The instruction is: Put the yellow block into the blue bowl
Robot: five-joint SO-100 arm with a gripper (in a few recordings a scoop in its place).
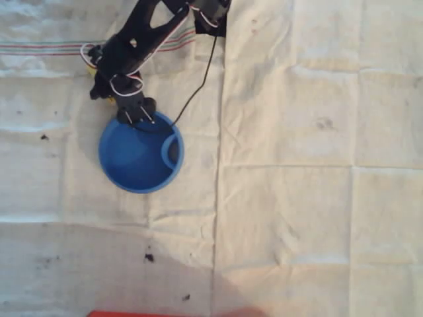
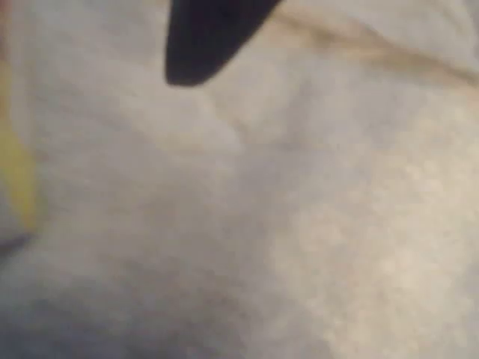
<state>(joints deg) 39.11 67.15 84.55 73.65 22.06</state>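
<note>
The blue bowl (image 1: 141, 155) stands on the cloth left of centre in the overhead view, with its small inner pocket at the right rim. My black arm reaches down from the top edge, and its lower end hangs over the bowl's upper rim. A sliver of the yellow block (image 1: 88, 67) peeks out at the arm's left side, above and left of the bowl. My gripper (image 1: 100, 84) is mostly hidden under the arm. In the blurred wrist view one dark fingertip (image 2: 198, 45) shows at the top, close over the cloth, and the yellow block (image 2: 15, 172) lies at the left edge.
A creased white cloth (image 1: 297, 165) covers the table, with red stripes at the top left. A black cable (image 1: 198, 86) runs from the arm down to the bowl's rim. A red object (image 1: 165, 314) shows at the bottom edge. A few dark specks dot the cloth.
</note>
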